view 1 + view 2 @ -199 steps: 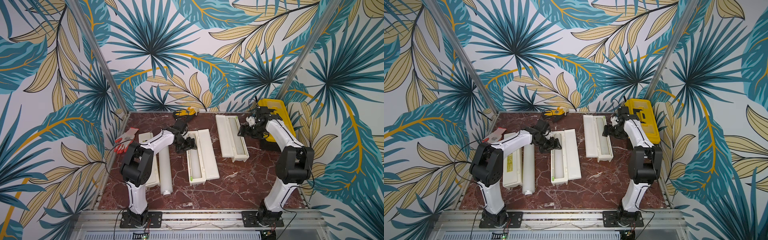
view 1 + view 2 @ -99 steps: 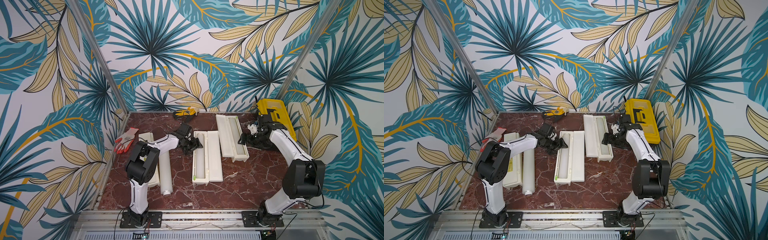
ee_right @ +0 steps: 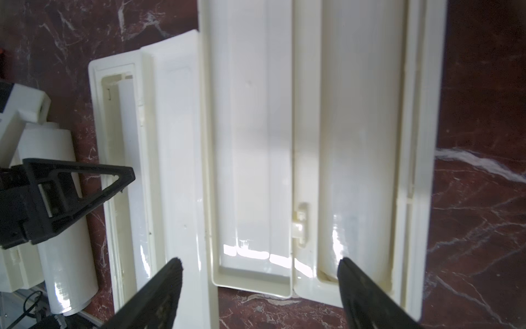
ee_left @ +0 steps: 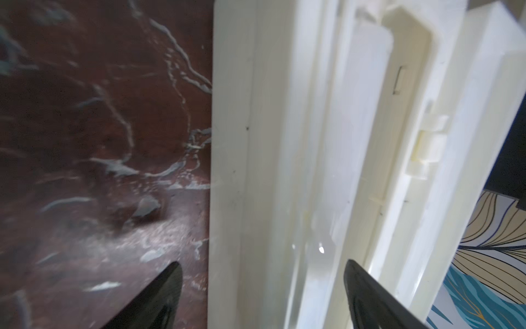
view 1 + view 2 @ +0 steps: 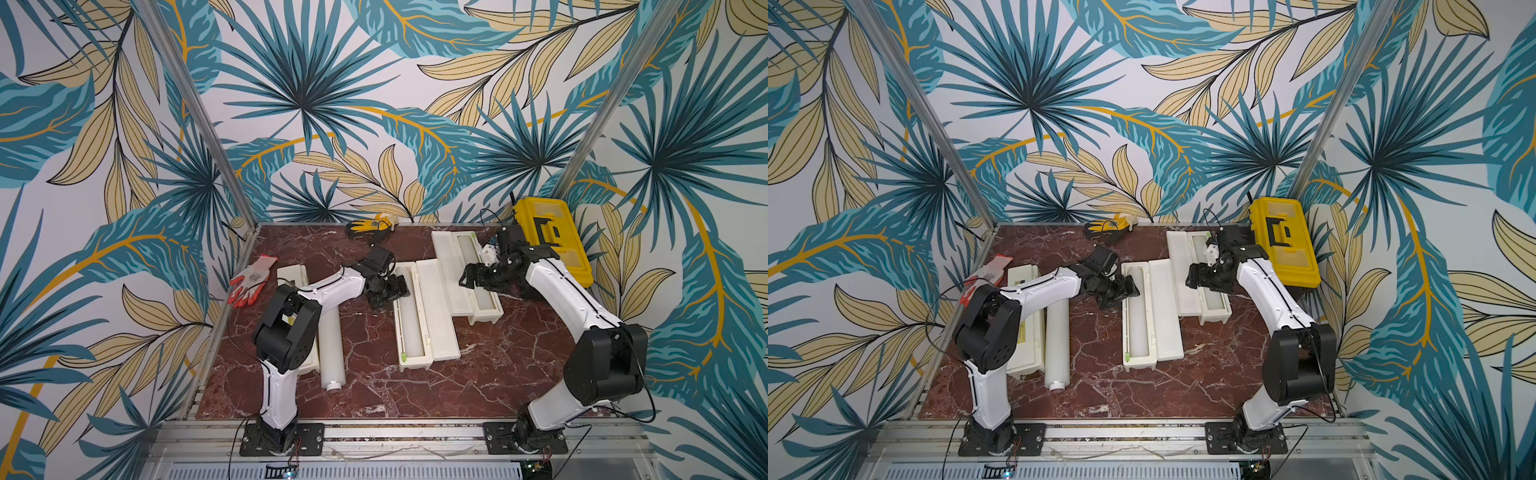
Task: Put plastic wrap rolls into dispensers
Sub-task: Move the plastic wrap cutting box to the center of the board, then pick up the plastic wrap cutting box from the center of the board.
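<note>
We saw the left tool [image 4: 262, 287] spread astride the middle dispenser's [image 5: 440, 316] wall, its roll [image 5: 409, 320] inside; the right tool [image 3: 259, 273] hung spread over the right-hand dispenser [image 5: 451, 266].

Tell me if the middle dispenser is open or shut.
Open: the middle dispenser has its lid laid flat beside the tray, with a roll lying inside.

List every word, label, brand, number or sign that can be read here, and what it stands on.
No text here is legible.
Closed dispenser: the print on its yellow-green lid label is too small to read.
Yellow toolbox: no lettering visible.
</note>
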Available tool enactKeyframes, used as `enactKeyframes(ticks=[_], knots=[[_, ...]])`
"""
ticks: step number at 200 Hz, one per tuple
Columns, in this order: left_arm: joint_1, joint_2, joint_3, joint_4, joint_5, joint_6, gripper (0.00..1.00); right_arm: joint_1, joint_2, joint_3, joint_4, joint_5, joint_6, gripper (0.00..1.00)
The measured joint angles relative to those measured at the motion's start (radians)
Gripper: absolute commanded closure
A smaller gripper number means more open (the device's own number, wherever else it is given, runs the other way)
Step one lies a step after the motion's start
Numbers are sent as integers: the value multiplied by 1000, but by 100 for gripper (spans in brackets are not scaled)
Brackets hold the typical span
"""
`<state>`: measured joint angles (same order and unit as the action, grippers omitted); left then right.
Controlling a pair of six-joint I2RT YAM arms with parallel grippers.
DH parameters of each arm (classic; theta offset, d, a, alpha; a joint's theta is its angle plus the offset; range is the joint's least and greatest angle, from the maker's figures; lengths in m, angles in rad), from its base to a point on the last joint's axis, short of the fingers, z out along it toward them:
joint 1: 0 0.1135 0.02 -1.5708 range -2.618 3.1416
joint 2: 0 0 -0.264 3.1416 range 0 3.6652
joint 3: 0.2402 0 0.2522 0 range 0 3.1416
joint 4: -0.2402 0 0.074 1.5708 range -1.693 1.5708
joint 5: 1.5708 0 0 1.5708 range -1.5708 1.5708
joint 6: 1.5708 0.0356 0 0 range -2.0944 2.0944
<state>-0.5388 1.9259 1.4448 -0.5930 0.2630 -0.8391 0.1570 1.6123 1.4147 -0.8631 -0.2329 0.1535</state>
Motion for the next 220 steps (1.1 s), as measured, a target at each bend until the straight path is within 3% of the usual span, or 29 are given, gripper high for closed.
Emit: enactKeyframes(ticks=[12, 46, 76, 104, 154, 220], knots=[[5, -43, 30, -76, -52, 48, 0, 57, 0, 23, 2, 22, 14, 14], [67, -230, 43, -227, -177, 181, 0, 233, 38, 72, 16, 116, 99, 13], [216, -389, -13, -299, -250, 275, 0, 396, 138, 114, 27, 223, 179, 15], [379, -454, -64, -347, -278, 354, 0, 492, 249, 175, 28, 295, 225, 20], [566, -432, -123, -394, -281, 470, 1, 556, 408, 317, 36, 364, 269, 30], [672, -374, -167, -398, -232, 521, 0, 558, 587, 518, -1, 449, 278, 44]])
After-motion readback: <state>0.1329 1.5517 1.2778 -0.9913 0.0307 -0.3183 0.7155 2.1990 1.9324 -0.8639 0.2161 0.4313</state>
